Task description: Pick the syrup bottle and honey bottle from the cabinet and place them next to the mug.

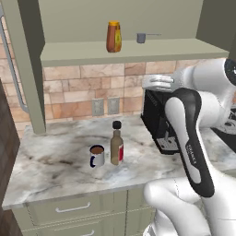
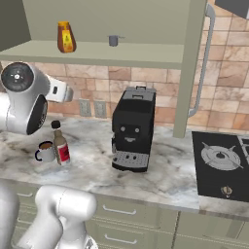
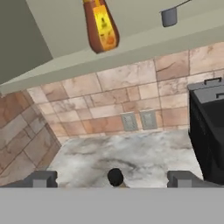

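The syrup bottle [image 1: 116, 148], brown with a black cap and a red-and-white label, stands upright on the counter just right of the mug [image 1: 97, 156]; both also show as the syrup bottle [image 2: 60, 144] and the mug [image 2: 45, 151]. The amber honey bottle [image 1: 114, 37] stands on the shelf of the cabinet [image 1: 138, 51]. In the hand view my gripper [image 3: 113, 180] is open, fingers [image 3: 41, 178] wide apart and holding nothing. The syrup bottle's cap [image 3: 115, 176] shows low between them, and the honey bottle [image 3: 101, 26] is up on the shelf ahead.
A small grey measuring cup [image 1: 142, 38] sits on the shelf to the right of the honey bottle. A black coffee machine [image 2: 132, 129] stands on the counter right of the syrup bottle. A stovetop [image 2: 221, 163] lies at the far right. Wall sockets [image 1: 105, 107] sit behind the mug.
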